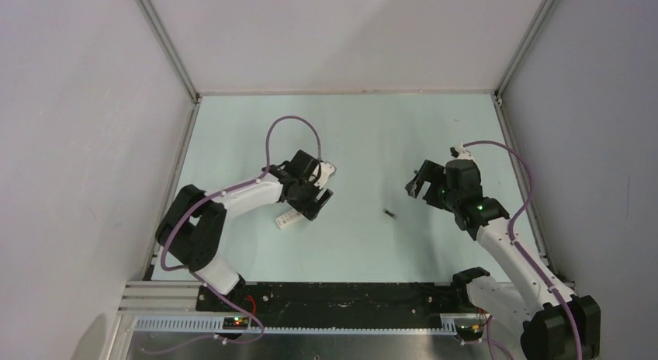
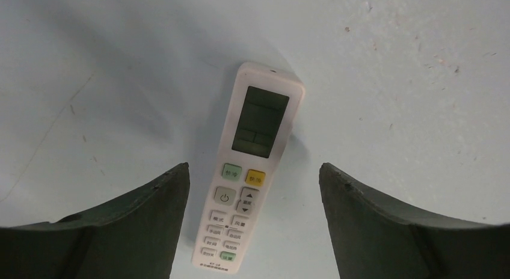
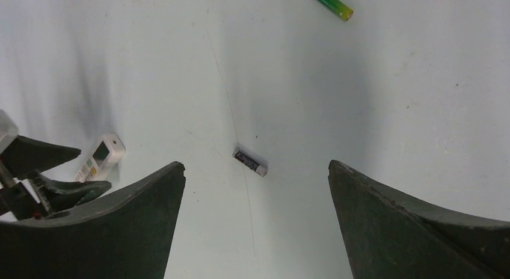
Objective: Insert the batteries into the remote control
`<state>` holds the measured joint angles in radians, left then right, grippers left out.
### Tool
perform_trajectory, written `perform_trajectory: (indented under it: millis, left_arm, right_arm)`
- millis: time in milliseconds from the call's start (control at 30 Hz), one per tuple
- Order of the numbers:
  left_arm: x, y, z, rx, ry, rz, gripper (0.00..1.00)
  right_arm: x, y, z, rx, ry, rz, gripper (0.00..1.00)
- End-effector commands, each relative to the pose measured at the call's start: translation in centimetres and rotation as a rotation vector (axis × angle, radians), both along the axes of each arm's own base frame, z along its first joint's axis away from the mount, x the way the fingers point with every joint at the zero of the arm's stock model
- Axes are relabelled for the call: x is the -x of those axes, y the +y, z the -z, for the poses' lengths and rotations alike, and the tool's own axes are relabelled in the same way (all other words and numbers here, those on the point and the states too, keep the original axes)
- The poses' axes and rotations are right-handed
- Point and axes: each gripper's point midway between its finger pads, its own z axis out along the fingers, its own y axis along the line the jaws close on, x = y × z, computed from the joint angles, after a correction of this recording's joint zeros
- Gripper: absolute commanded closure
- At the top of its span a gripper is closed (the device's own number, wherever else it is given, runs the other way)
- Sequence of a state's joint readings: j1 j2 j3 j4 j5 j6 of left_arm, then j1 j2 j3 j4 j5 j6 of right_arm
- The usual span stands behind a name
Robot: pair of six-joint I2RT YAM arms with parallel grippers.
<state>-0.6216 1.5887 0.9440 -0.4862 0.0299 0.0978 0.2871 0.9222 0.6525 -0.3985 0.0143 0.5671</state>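
Face-up remote control (image 2: 258, 116) inside wide-open left end effector (image 2: 252, 168) — untouched, right end effector (image 3: 255, 166) open, empty

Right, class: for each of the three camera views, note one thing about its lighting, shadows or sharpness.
Top external view: even, diffuse light, but the dark battery is only a tiny speck. Left wrist view: the remote control is sharp, its buttons legible, with a soft shadow beside it. Right wrist view: broad soft shadows band the table, yet the green battery stays crisp.
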Motion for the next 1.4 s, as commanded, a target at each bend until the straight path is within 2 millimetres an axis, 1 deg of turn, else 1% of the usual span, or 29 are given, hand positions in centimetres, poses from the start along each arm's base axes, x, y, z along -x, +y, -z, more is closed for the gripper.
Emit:
perform_trajectory:
  millis: [0,167,200,267,367,467,500,533,567,600,667,700,733,767,800,833,867,900,967,1067,1100,1133,1167,1200,1233,1267,1300,1333,1367]
  left_arm:
    - [-0.5,-0.5,-0.1,-0.015,0.002,0.03,0.19]
    - [-0.9,-0.5,0.8,-0.04,0.019,0.006,0.29]
    - [-0.9,-0.6,1.0,-0.042,0.025,0.006,0.3]
    - [-0.8,-0.6,1.4,-0.042,0.04,0.002,0.35]
    - [-0.5,-0.7,1.9,-0.043,0.057,0.007,0.48]
    - [-0.7,-0.7,1.7,-0.044,0.052,0.003,0.62]
    - [-0.8,-0.7,1.5,-0.041,0.044,-0.001,0.7]
    - [-1.0,-0.8,1.2,-0.035,0.035,-0.008,0.74]
    - [-1.3,-0.9,0.6,-0.026,0.018,-0.016,0.82]
    - [-1.6,-1.2,-0.1,-0.011,0.004,-0.033,0.85]
    - [-2.2,-1.8,-2.0,0.037,-0.035,-0.06,0.88]
    - [-2.7,-2.4,-3.9,0.083,-0.07,-0.065,0.91]
    - [-2.8,-2.8,-4.9,0.116,-0.081,-0.084,0.92]
    - [-3.3,-3.3,-7.0,0.163,-0.122,-0.093,0.95]
    - [-3.4,-3.7,-8.3,0.202,-0.134,-0.113,0.96]
    - [-3.9,-4.2,-11.0,0.257,-0.185,-0.121,0.98]
    - [-4.0,-4.5,-12.1,0.292,-0.193,-0.145,0.99]
    - [-4.2,-4.8,-14.5,0.342,-0.234,-0.15,1.0]
    - [-4.1,-5.3,-18.0,0.433,-0.27,-0.183,1.0]
    - [-3.2,-6.2,-23.1,0.577,-0.304,-0.172,1.0]
    - [-3.0,-6.5,-25.1,0.63,-0.314,-0.176,1.0]
    - [-2.3,-6.9,-26.6,0.68,-0.308,-0.152,1.0]
    - [-2.1,-7.2,-28.5,0.733,-0.311,-0.158,1.0]
    - [-1.6,-7.6,-29.6,0.773,-0.298,-0.142,1.0]
    - [-0.9,-8.2,-31.3,0.834,-0.271,-0.124,1.0]
    - [-0.5,-8.4,-32.1,0.864,-0.254,-0.114,1.0]
    - [0.2,-8.9,-33.4,0.916,-0.218,-0.097,1.0]
    - [0.5,-9.1,-33.8,0.935,-0.196,-0.094,1.0]
    - [1.1,-9.5,-34.6,0.973,-0.155,-0.087,1.0]
  right_arm:
    - [0.2,1.1,-0.2,-0.046,0.007,-0.03,0.07]
    - [0.6,1.3,0.2,-0.048,0.022,-0.018,0.05]
    - [0.5,0.9,0.1,-0.036,0.009,0.006,0.05]
    - [0.4,0.9,-0.2,-0.03,-0.013,0.006,0.04]
    - [0.2,1.2,-0.5,-0.037,-0.031,-0.01,0.01]
    - [0.3,2.2,-1.0,-0.054,-0.05,-0.082,0.01]
    - [0.3,2.5,-1.1,-0.057,-0.056,-0.097,0.01]
    - [0.3,2.6,-1.2,-0.058,-0.06,-0.099,0.01]
    - [0.3,2.6,-1.4,-0.063,-0.065,-0.098,0.01]
    - [0.3,2.6,-1.5,-0.065,-0.067,-0.098,0.01]
    - [0.4,2.9,-2.0,-0.081,-0.083,-0.11,0.01]
    - [0.5,3.4,-2.6,-0.105,-0.099,-0.138,0.0]
    - [0.4,3.9,-3.3,-0.124,-0.124,-0.159,0.01]
    - [0.7,4.7,-3.8,-0.154,-0.136,-0.205,0.01]
    - [0.5,5.3,-4.7,-0.179,-0.171,-0.236,0.0]
    - [1.0,6.3,-5.5,-0.215,-0.186,-0.292,0.01]
    - [0.8,7.0,-6.5,-0.239,-0.226,-0.322,0.0]
    - [1.3,7.8,-7.3,-0.273,-0.241,-0.368,0.01]
    - [1.7,9.3,-9.2,-0.332,-0.3,-0.441,0.01]
    - [2.5,11.7,-12.9,-0.425,-0.398,-0.546,0.01]
    - [3.0,12.5,-13.7,-0.444,-0.411,-0.577,0.01]
    - [3.1,13.2,-15.2,-0.466,-0.447,-0.603,0.01]
    - [3.8,14.2,-15.9,-0.483,-0.461,-0.642,0.0]
    - [3.9,14.8,-17.5,-0.499,-0.505,-0.666,0.01]
    - [4.6,15.7,-18.2,-0.512,-0.519,-0.701,0.01]
    - [4.5,16.2,-19.5,-0.522,-0.556,-0.716,0.0]
    - [4.9,16.9,-20.0,-0.531,-0.565,-0.738,0.01]
    - [4.7,17.4,-21.1,-0.544,-0.59,-0.747,0.01]
    - [4.7,18.0,-21.6,-0.559,-0.607,-0.768,0.01]
